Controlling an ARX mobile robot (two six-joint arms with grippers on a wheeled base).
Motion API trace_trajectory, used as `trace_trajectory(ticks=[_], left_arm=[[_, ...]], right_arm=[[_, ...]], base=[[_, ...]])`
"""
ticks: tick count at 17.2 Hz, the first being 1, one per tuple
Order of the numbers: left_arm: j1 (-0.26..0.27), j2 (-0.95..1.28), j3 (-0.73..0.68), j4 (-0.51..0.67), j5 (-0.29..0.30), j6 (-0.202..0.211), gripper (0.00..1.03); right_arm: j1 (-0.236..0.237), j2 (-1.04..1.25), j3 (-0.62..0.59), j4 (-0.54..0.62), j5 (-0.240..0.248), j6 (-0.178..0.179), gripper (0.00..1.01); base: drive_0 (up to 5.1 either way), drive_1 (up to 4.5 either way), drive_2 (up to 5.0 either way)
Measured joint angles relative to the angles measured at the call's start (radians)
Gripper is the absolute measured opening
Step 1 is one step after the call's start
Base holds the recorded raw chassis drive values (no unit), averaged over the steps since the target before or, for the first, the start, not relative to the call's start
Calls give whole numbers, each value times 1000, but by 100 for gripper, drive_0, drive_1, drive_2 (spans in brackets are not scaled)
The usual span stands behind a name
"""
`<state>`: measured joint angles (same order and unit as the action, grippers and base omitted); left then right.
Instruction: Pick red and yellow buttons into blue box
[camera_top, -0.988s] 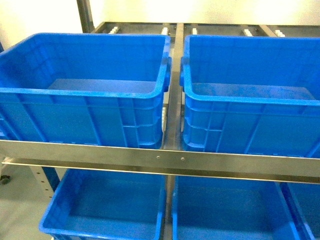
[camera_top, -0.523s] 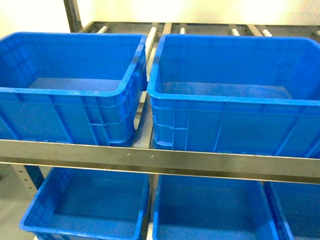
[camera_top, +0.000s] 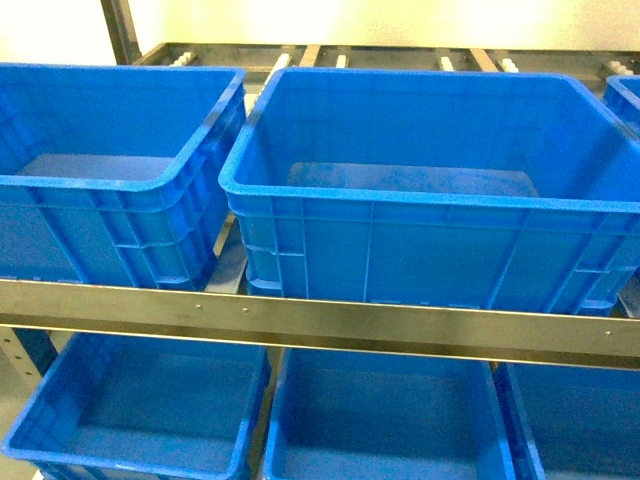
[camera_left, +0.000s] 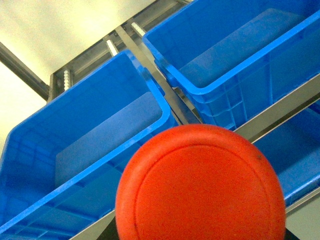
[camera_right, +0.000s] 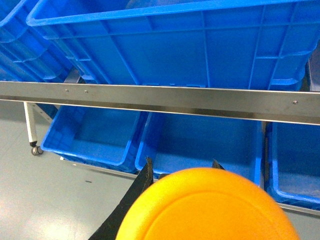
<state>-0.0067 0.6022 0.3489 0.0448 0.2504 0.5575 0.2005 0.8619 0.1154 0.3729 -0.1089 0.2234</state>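
Two buttons fill the wrist views, one each. The red button shows only its round cap, filling the lower middle of the left wrist view and very close to the lens. Left fingers are hidden behind the cap, so I cannot tell whether they are clenched or released. Past the cap two deep blue crates sit side by side on the rack, and the cap is outside both.

The yellow button is again cap only, at the bottom of the right wrist view. Black parts poke out behind its upper edge. Whether the right fingers are grasping it I cannot tell. It sits in front of and below the metal rail, over the grey floor, with lower-shelf crates beyond. A caster wheel is at the left.

In the head view there are no arms and no buttons. The blue box stands on the upper shelf, centre to right, with a tall wall, a thick rim and nothing visible inside. A second crate is just to its left, with a narrow gap between them. The corner of another crate is at the far right edge. The front rail crosses below, and three more crates are on the shelf underneath. Neither button is in the blue box.
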Motion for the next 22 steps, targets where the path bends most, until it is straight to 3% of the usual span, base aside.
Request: trace_trajectory(ticks=[7,15,22], left_arm=[[0,7,0,-2,-3,0,25],[2,2,0,0,-3,0,25],[0,0,0,0,-3,0,25]], right_arm=[[0,1,0,-3,0,0,27],[0,0,0,0,0,0,27],[-5,0,0,1,0,0,27]], base=[[-9,163,-182],[421,-163,-252],[55,203,-224]])
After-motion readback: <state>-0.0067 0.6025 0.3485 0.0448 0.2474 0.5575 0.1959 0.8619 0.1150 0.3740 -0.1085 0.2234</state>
